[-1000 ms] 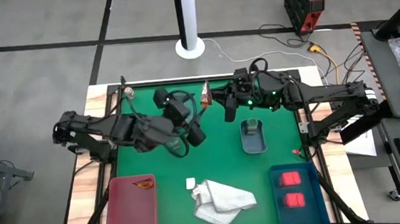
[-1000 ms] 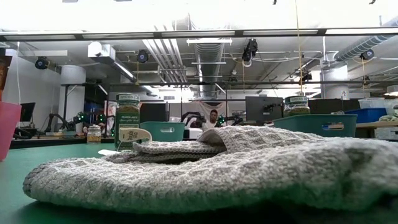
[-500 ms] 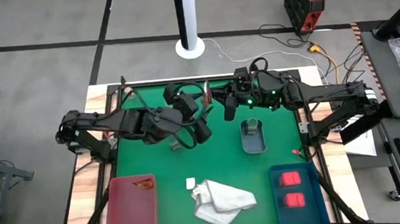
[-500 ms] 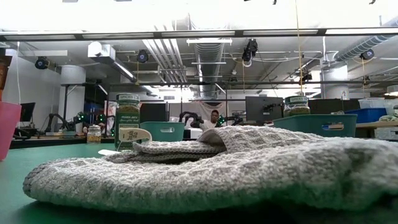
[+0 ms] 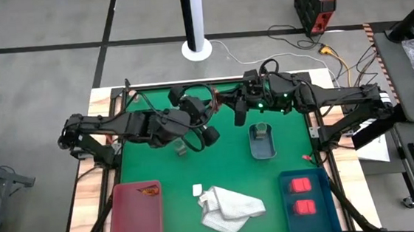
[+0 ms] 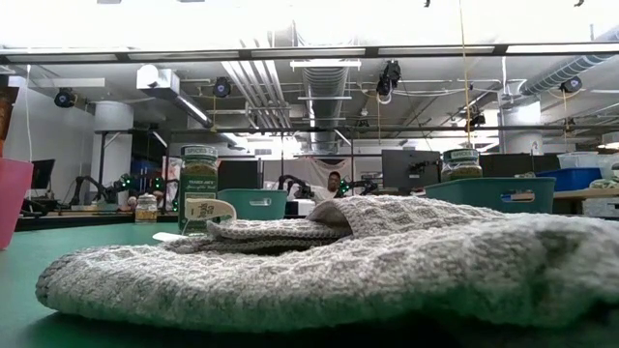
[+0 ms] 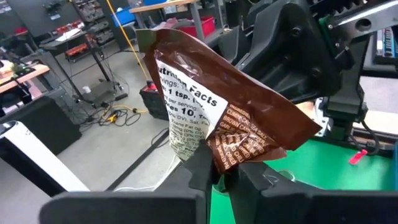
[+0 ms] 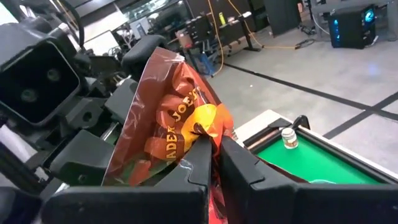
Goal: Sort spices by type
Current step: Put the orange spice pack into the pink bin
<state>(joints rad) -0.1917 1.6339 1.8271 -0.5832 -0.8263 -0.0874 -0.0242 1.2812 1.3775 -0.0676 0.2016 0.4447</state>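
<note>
A flat spice packet, red-orange on its front and brown with a printed label on its back, hangs high over the table's far middle. My left gripper is shut on it from the left and my right gripper from the right. A greenish jar stands in a pale blue-green tray. A small jar stands on the green mat below my left arm, and another at the far left corner. Two red blocks lie in a blue tray. My left gripper pinches the packet's end on the left arm's side between its two fingers, coming almost level from the table's left. The packet runs on from the fingers toward the other gripper, clear of the table. My right gripper pinches the packet's opposite end between its two fingers, level from the table's right. The foil is crumpled at the fingers. The packet is lifted clear of the table.
A white knitted cloth lies at the near middle and fills the low view. A pink tray at the near left holds a packet. A small white item lies beside the cloth.
My left gripper has moved toward the table's far edge and right, up to the packet in my right gripper, and has taken hold of it. The packet and my right gripper have stayed in place.
</note>
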